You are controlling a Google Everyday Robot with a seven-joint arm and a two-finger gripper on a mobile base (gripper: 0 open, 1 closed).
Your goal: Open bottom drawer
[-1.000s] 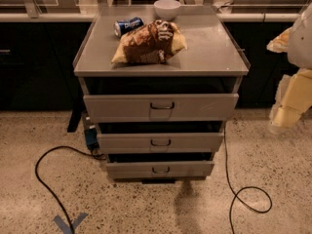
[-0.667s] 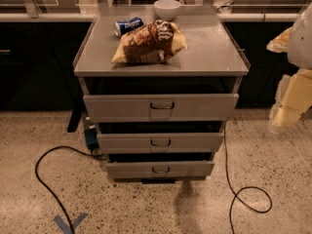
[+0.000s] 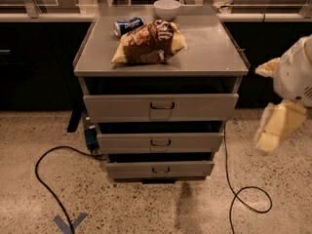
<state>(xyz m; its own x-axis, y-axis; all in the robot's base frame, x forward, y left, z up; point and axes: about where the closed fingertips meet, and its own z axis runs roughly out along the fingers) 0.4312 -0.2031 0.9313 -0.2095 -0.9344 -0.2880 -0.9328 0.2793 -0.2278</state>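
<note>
The bottom drawer is the lowest and narrowest grey front of the metal cabinet, with a small dark loop handle at its centre. Above it sit the mid-width drawer and the widest top drawer. All three fronts stand a little proud of the cabinet, with dark gaps above them. My gripper hangs blurred at the right edge of the camera view, well to the right of the drawers and about level with the top one, touching nothing.
On the cabinet top lie a brown chip bag, a blue can on its side and a white bowl. Black cables loop on the speckled floor either side. Dark counters stand behind.
</note>
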